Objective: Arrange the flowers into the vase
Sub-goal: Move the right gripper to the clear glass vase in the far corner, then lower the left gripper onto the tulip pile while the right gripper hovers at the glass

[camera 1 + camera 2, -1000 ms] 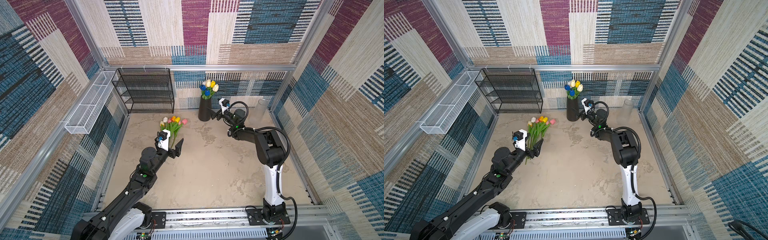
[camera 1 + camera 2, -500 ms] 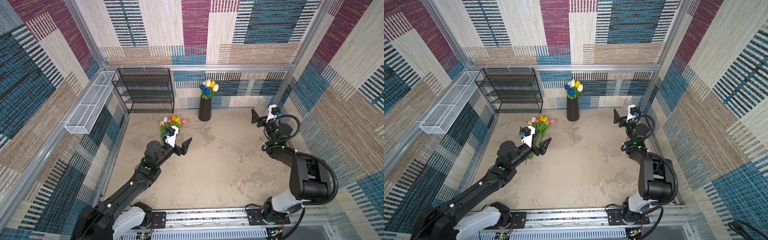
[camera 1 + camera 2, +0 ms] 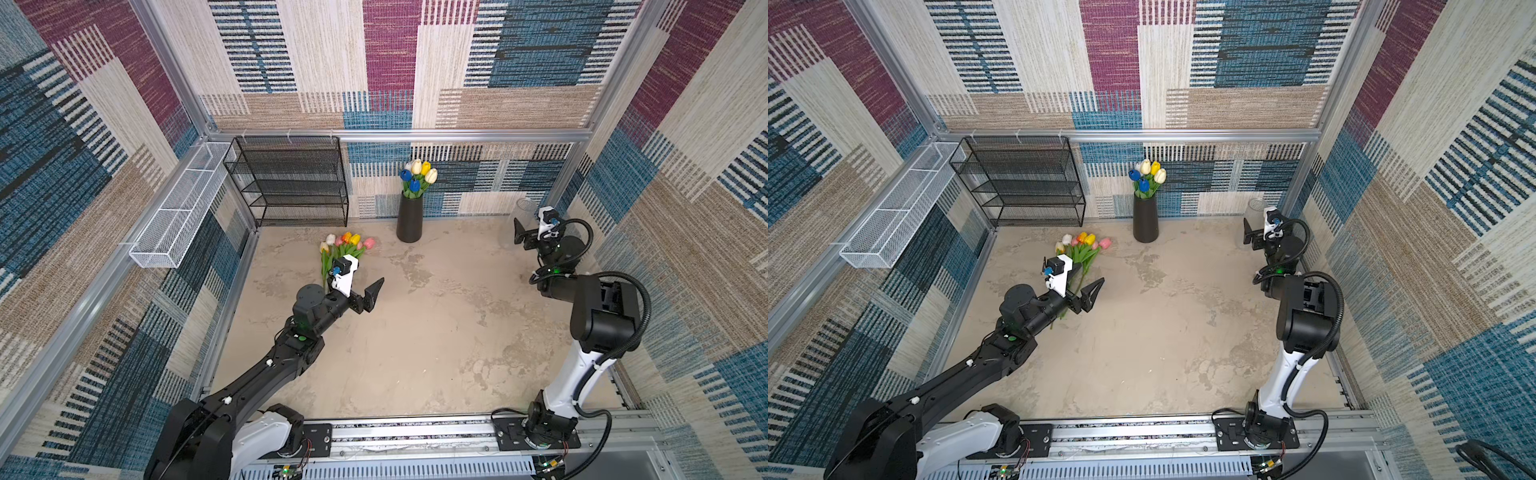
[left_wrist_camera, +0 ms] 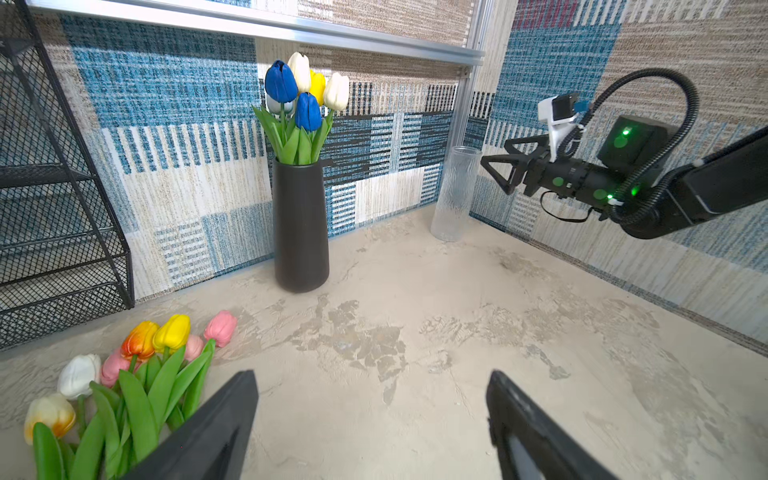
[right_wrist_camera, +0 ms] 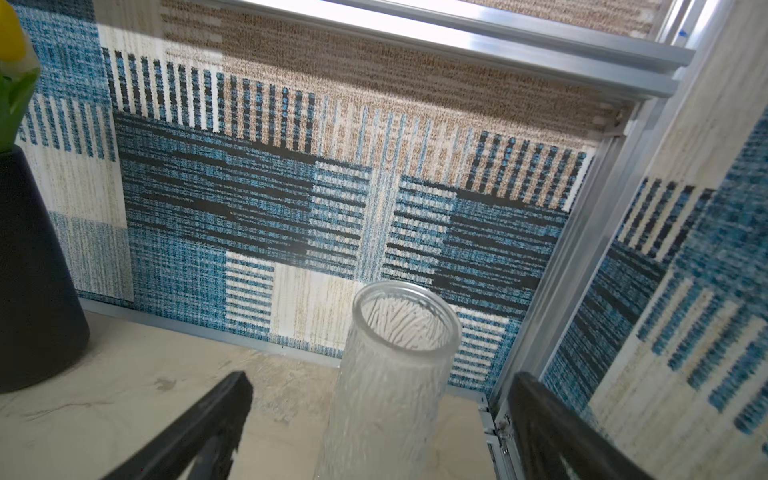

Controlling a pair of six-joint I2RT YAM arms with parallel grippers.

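- Your left arm (image 3: 266, 374) reaches toward the far left of the worktop (image 3: 415, 332). Its jaws stand wide and hold nothing.
- A loose bunch of flowers (image 3: 347, 245) lies flat on the worktop at the far left, with white, pink, orange and yellow heads pointing toward the back wall. In the left wrist view its leaves (image 4: 137, 395) show just beside one jaw, and you cannot tell whether they touch.
- More flowers (image 3: 417, 176), blue, white and yellow, stand upright in the black vase (image 3: 409, 222) against the back wall.
- Your right arm (image 3: 598, 316) is in the far right corner. Its jaws are wide and empty, pointing at the clear glass vase (image 5: 390, 374), near its upper part but apart from it.
- The glass vase stands upright and has no flowers in it.
- A black wire rack (image 3: 291, 183) stands against the back wall, left of the black vase.
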